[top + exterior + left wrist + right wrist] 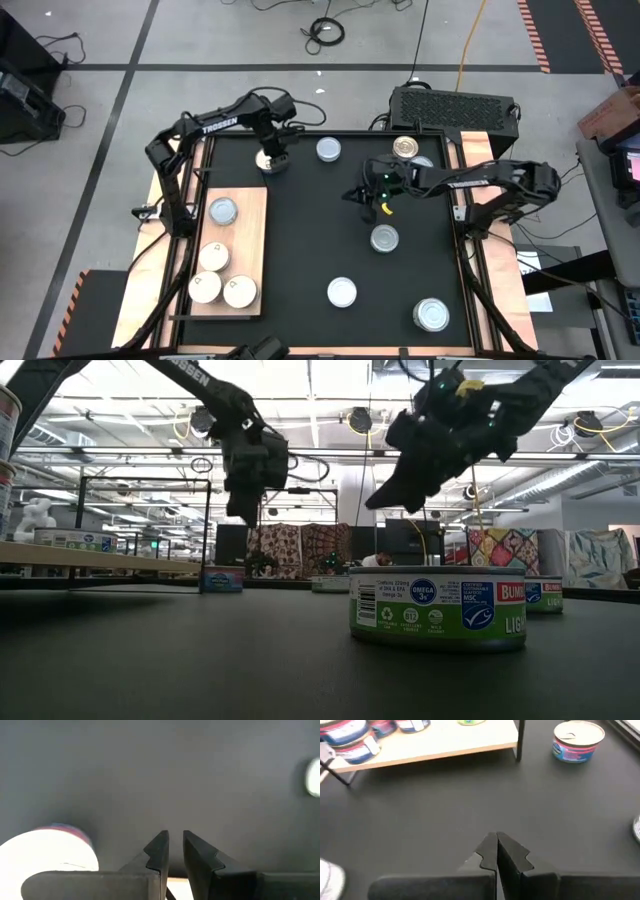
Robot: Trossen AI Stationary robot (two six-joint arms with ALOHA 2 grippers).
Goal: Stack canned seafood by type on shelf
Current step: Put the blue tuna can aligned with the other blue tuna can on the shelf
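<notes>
- My left gripper point(272, 158) hung over the far-left part of the black mat point(300, 250), directly above a can point(47, 851) that sat there. Fingers point(159, 851) stood narrow with a slim gap between them, nothing held.
- My right gripper point(358, 193) hovered mid-mat, raised off the surface. Fingers point(490, 851) were pressed together, empty.
- The shelf point(250, 240), a light wooden board, lay along the mat's left side.
- On the shelf: one silver-topped can point(222, 210) toward the far end, three cream-topped cans point(214, 256) clustered at the near end, touching or nearly so.
- Loose on the mat: a silver-topped can point(328, 150) at the far edge, another point(385, 238) just near-side of my right gripper, a white-topped one point(342, 292) near centre front, a silver-grey one point(432, 315) at the near-right corner.
- A gold-topped can point(406, 148) sat at the far-right corner beside another can, partly hidden by my right arm.
- Low view: a can with a green label point(437, 607) stood close to the camera.
</notes>
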